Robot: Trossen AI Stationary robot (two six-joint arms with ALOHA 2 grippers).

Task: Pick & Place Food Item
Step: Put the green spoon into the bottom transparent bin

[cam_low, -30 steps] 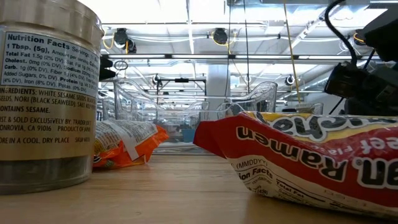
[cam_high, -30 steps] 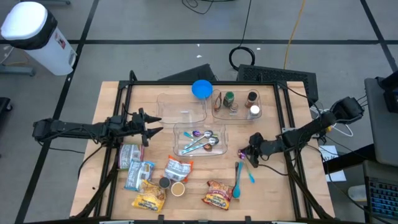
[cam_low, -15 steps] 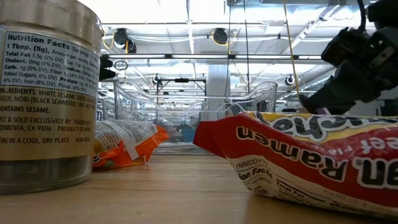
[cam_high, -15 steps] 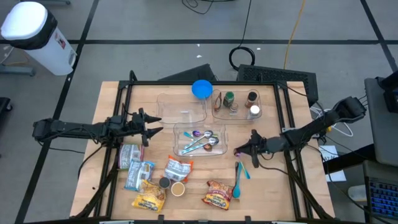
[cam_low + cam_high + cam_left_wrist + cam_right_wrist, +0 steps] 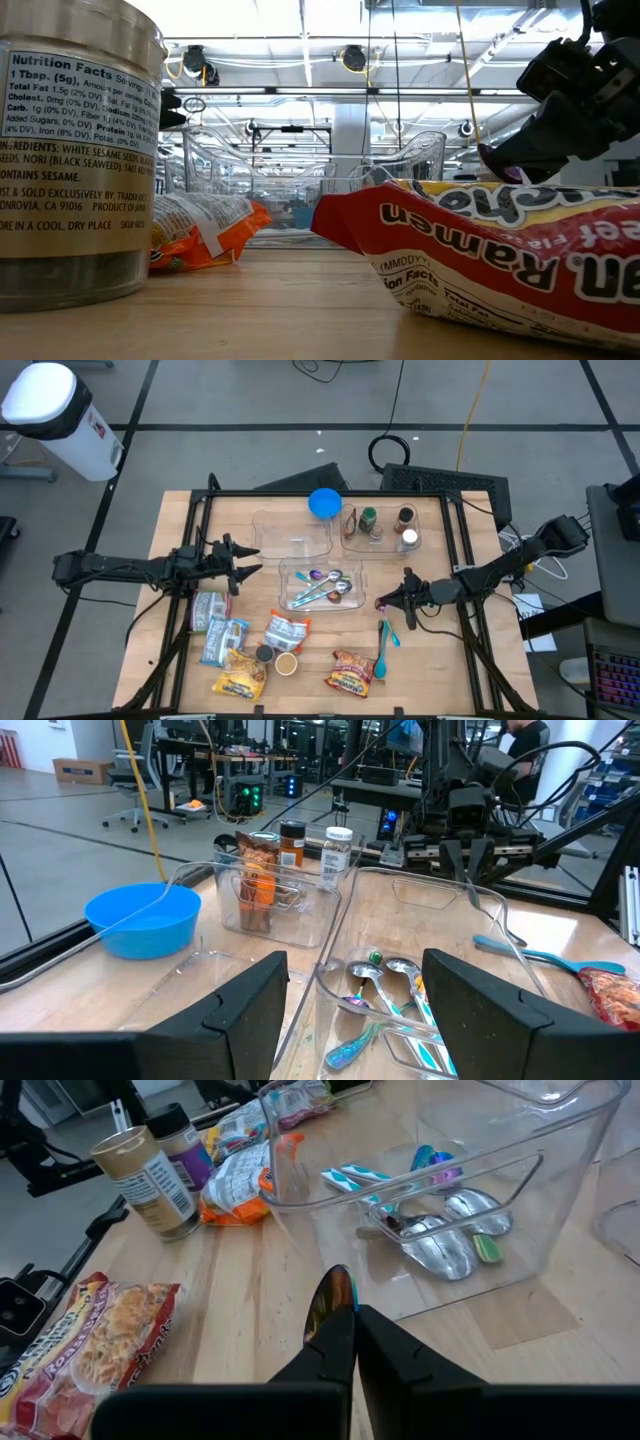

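Note:
My right gripper is shut on a small iridescent purple spoon, just right of the clear bin of spoons; it also shows in the low view. My left gripper is open and empty at the left, beside an empty clear bin; its own view shows its fingers wide apart. Food lies flat on the near part of the table: a red ramen packet, a yellow packet, an orange-and-white packet and two seasoning jars. My right gripper pinches the spoon between its two fingers. The spoon's bowl sticks out past the fingertips; the handle hangs down below the fingers. The fingers come slanting down from the table's right side. The spoon is clear of the table.
A teal spatula lies on the table under the right gripper. A bin with spice bottles and a blue bowl stand at the far side. A can and a blue packet lie at the near left.
My right gripper has risen, carrying the spoon. It has stayed shut on it.

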